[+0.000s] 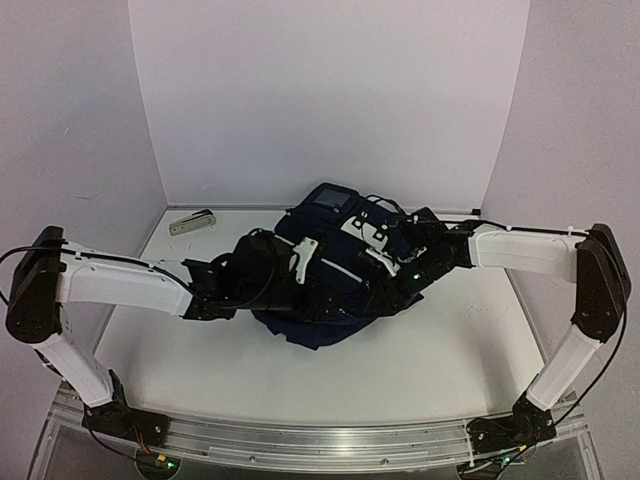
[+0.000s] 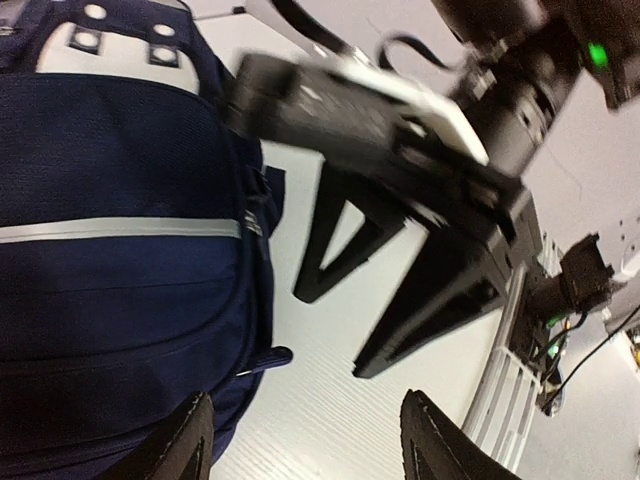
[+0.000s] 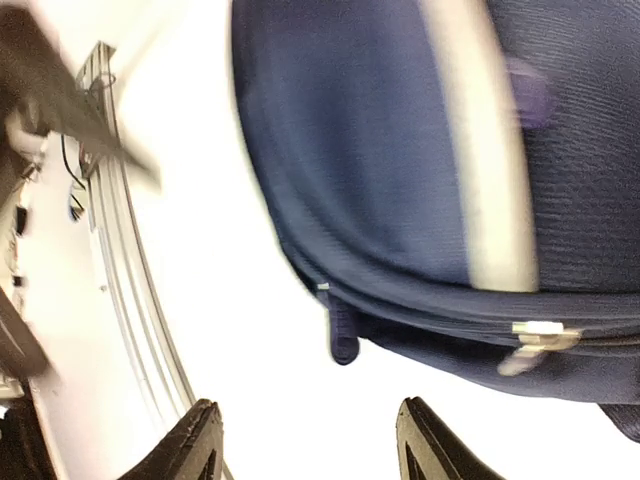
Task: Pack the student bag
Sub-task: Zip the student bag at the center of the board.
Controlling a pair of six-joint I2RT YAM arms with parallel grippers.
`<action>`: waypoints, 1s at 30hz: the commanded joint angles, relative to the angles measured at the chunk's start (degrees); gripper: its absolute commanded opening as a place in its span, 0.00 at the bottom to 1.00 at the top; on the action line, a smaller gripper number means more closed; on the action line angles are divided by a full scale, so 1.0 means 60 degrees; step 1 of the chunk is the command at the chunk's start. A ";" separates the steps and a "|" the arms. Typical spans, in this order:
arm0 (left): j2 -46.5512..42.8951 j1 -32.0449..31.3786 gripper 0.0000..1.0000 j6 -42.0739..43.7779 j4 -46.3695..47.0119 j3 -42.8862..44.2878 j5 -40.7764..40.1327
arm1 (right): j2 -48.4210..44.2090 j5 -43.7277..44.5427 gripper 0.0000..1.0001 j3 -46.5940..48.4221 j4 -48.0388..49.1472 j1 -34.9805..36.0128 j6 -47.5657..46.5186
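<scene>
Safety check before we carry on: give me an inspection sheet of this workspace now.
Surface: white table, no spills seen.
Job's things: student bag lying at the centre, both arms reaching onto it.
Clutter: small grey object at the far left, apart from the bag.
Grippers: left gripper open, empty, at the bag's edge; right gripper open, empty, beside the bag.
Cables: black cable hanging near the base rail.
Surroundings: white walls on three sides; metal rail along the near edge.
</scene>
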 commanded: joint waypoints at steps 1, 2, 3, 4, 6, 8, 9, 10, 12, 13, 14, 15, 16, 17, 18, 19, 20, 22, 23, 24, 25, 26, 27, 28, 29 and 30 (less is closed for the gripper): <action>-0.1109 0.0453 0.65 -0.0814 -0.0340 -0.0397 -0.1257 | -0.0482 0.1582 0.58 -0.0134 0.1235 0.0572 -0.0291; -0.1248 0.0487 0.65 -0.0818 -0.0406 -0.0441 -0.1425 | -0.0418 0.1756 0.57 -0.0099 0.1303 0.0655 -0.0324; -0.1367 0.0513 0.66 -0.0795 -0.0534 -0.0464 -0.1591 | -0.0338 0.1897 0.56 -0.0063 0.1348 0.0736 -0.0380; -0.1464 0.0533 0.66 -0.0771 -0.0697 -0.0472 -0.1757 | -0.0252 0.2024 0.55 -0.0023 0.1368 0.0823 -0.0443; -0.1639 0.0638 0.67 -0.0734 -0.0928 -0.0488 -0.1877 | -0.0060 0.2246 0.54 0.0060 0.1360 0.0987 -0.0523; -0.1815 0.0745 0.67 -0.0691 -0.1054 -0.0538 -0.1922 | 0.0133 0.2437 0.54 0.0121 0.1361 0.1067 -0.0601; -0.1904 0.0791 0.67 -0.0667 -0.1083 -0.0561 -0.1938 | 0.0222 0.2522 0.54 0.0142 0.1361 0.1088 -0.0644; -0.1976 0.0830 0.68 -0.0638 -0.1108 -0.0577 -0.1955 | 0.0293 0.2615 0.53 0.0154 0.1368 0.1112 -0.0694; -0.2086 0.0905 0.68 -0.0600 -0.1155 -0.0616 -0.2042 | 0.0405 0.2820 0.51 0.0145 0.1415 0.1191 -0.0783; -0.2135 0.0935 0.68 -0.0596 -0.1169 -0.0641 -0.2078 | 0.0459 0.2924 0.50 0.0144 0.1448 0.1241 -0.0813; -0.2169 0.0967 0.68 -0.0605 -0.1196 -0.0657 -0.2115 | 0.0514 0.3048 0.49 0.0144 0.1474 0.1296 -0.0832; -0.2184 0.1003 0.68 -0.0624 -0.1235 -0.0668 -0.2156 | 0.0586 0.3181 0.48 0.0143 0.1503 0.1352 -0.0847; -0.2200 0.1024 0.68 -0.0655 -0.1267 -0.0691 -0.2217 | 0.0659 0.3283 0.46 0.0143 0.1558 0.1388 -0.0850; -0.2214 0.1044 0.68 -0.0687 -0.1277 -0.0706 -0.2261 | 0.0696 0.3383 0.44 0.0144 0.1612 0.1428 -0.0850; -0.2224 0.1050 0.68 -0.0702 -0.1278 -0.0743 -0.2283 | 0.0755 0.3488 0.42 0.0162 0.1649 0.1441 -0.0839; -0.2240 0.1058 0.68 -0.0720 -0.1278 -0.0776 -0.2301 | 0.0801 0.3551 0.41 0.0188 0.1666 0.1441 -0.0825; -0.2255 0.1068 0.68 -0.0743 -0.1278 -0.0811 -0.2316 | 0.0831 0.3566 0.41 0.0198 0.1668 0.1449 -0.0813; -0.2241 0.1091 0.68 -0.0770 -0.1278 -0.0853 -0.2329 | 0.0819 0.3557 0.42 0.0169 0.1654 0.1467 -0.0800; -0.2214 0.1105 0.68 -0.0779 -0.1278 -0.0858 -0.2334 | 0.0792 0.3610 0.43 0.0130 0.1660 0.1496 -0.0805; -0.2186 0.1119 0.68 -0.0779 -0.1278 -0.0852 -0.2330 | 0.0773 0.3666 0.41 0.0107 0.1666 0.1501 -0.0825; -0.2174 0.1123 0.68 -0.0771 -0.1278 -0.0863 -0.2337 | 0.0740 0.3711 0.35 0.0095 0.1669 0.1513 -0.0834; -0.2157 0.1135 0.68 -0.0760 -0.1278 -0.0867 -0.2333 | 0.0693 0.3729 0.32 0.0098 0.1668 0.1503 -0.0847; -0.2126 0.1143 0.68 -0.0734 -0.1278 -0.0869 -0.2329 | 0.0640 0.3722 0.28 0.0106 0.1661 0.1508 -0.0829; -0.2092 0.1155 0.68 -0.0695 -0.1278 -0.0860 -0.2321 | 0.0586 0.3689 0.24 0.0128 0.1657 0.1511 -0.0786; -0.2062 0.1166 0.68 -0.0619 -0.1406 -0.0824 -0.2308 | 0.0512 0.3624 0.21 0.0164 0.1650 0.1509 -0.0721; -0.2035 0.1176 0.68 -0.0511 -0.1592 -0.0786 -0.2296 | 0.0439 0.3569 0.19 0.0194 0.1644 0.1510 -0.0658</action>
